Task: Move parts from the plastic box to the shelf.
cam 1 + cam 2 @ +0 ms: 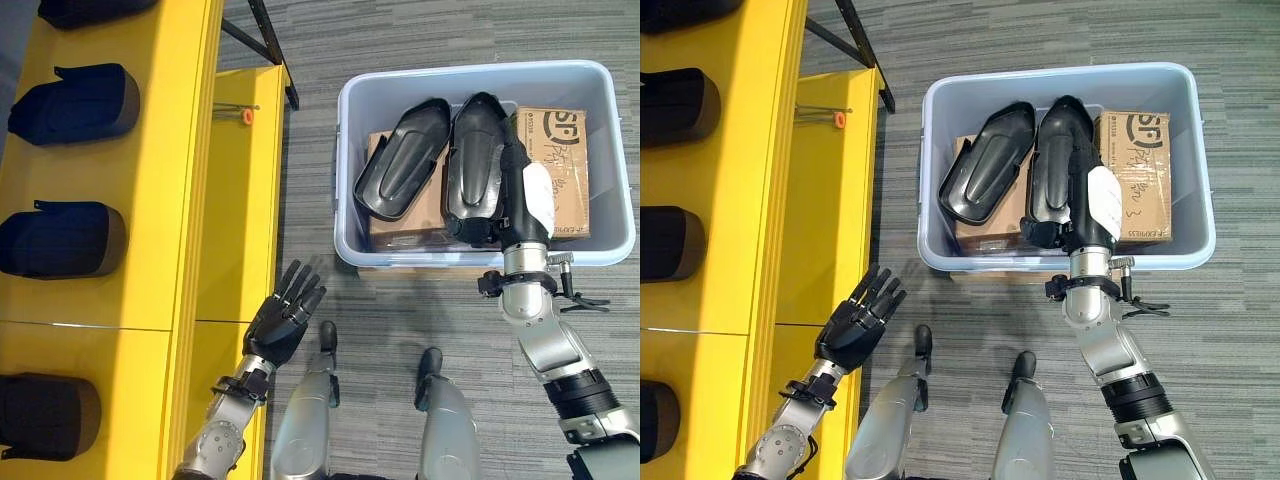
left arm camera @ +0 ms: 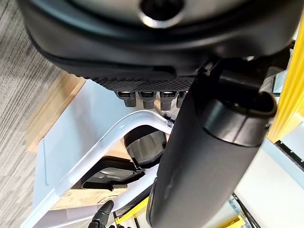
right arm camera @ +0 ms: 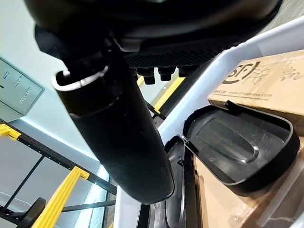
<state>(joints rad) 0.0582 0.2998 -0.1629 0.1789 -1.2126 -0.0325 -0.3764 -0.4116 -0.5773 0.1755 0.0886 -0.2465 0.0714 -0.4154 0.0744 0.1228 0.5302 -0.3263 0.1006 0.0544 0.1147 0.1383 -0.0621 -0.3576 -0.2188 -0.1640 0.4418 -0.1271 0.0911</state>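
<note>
A pale plastic box (image 1: 345, 150) sits on a brown base at about one o'clock in the head views, well apart from the yellow shelf (image 1: 170, 200) that fills the nine o'clock side. Inside the box two black moulded parts lie side by side on cardboard boxes (image 1: 560, 150): the left part (image 1: 400, 160) lies tilted with its hollow side up, and the right part (image 1: 478, 165) lies just beside it, roughly upright in the picture.

The right robot hand (image 1: 527, 205) reaches over the box's near wall, at five o'clock of the right part, and lies against that part's near end. Its fingers are open, not closed on the part; the right wrist view shows the thumb standing straight out above the hollow part.

The left robot hand (image 1: 285, 310) hangs at seven o'clock beside the shelf's edge, fingers straight and spread, holding nothing.

Four more black parts (image 1: 75, 105) already lie on the shelf's upper level, spaced along it. A small orange-tipped pin (image 1: 245, 115) rests on the lower level.
</note>
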